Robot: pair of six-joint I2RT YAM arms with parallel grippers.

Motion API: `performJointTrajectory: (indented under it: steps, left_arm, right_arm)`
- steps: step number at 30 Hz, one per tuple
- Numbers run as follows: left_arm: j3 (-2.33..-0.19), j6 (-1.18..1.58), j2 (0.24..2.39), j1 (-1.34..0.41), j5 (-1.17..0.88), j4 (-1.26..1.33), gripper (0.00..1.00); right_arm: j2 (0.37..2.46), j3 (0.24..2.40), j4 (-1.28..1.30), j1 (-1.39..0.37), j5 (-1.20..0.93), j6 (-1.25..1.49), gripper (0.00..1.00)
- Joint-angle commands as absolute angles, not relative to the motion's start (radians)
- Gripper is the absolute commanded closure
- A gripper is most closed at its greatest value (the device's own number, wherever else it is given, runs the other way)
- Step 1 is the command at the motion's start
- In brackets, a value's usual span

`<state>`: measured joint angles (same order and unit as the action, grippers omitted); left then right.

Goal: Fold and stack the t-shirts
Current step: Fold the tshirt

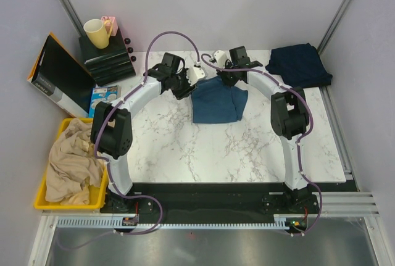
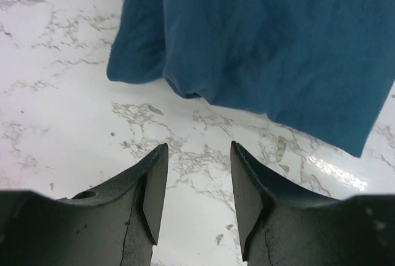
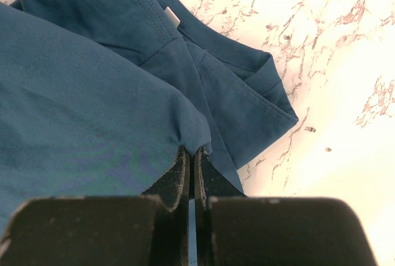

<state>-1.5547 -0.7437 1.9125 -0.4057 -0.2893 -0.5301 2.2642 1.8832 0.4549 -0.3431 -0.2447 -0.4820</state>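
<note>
The steel-blue t-shirt (image 1: 217, 99) lies partly folded on the marble table at the far middle. The darker navy t-shirt (image 1: 299, 63) lies folded at the far right corner. My right gripper (image 3: 191, 150) is shut on a pinched fold of the steel-blue t-shirt (image 3: 92, 105) at its far edge. My left gripper (image 2: 199, 149) is open and empty over bare marble, just short of the steel-blue t-shirt's left edge. In the top view the left gripper (image 1: 187, 87) sits at the shirt's left side and the right gripper (image 1: 227, 79) at its far edge.
A yellow bin (image 1: 44, 199) with beige cloth stands at the left edge. Black drawers (image 1: 105, 59) with a yellow mug (image 1: 96, 33) stand far left, beside a black box (image 1: 58, 74). Marble table (image 1: 203, 155).
</note>
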Motion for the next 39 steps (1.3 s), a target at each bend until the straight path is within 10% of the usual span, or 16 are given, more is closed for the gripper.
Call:
performJointTrajectory:
  steps: [1,16,21,39]
  left_arm:
    - [-1.635,-0.709,1.977,-0.407,-0.336,-0.434,0.48]
    - [-1.766,-0.686,2.125,-0.411,-0.391,-0.399,0.49]
    - [-1.761,-0.673,2.146,-0.414,-0.362,-0.348,0.98]
    - [-1.756,-0.604,2.072,-0.429,-0.390,-0.229,0.98]
  right_arm:
    - [2.250,1.890,0.410,-0.344,-0.221,-0.477,1.00]
    - [2.249,1.905,0.417,-0.344,-0.210,-0.480,1.00]
    - [2.252,1.910,0.422,-0.342,-0.207,-0.482,1.00]
    - [2.229,1.925,0.419,-0.342,-0.147,-0.469,1.00]
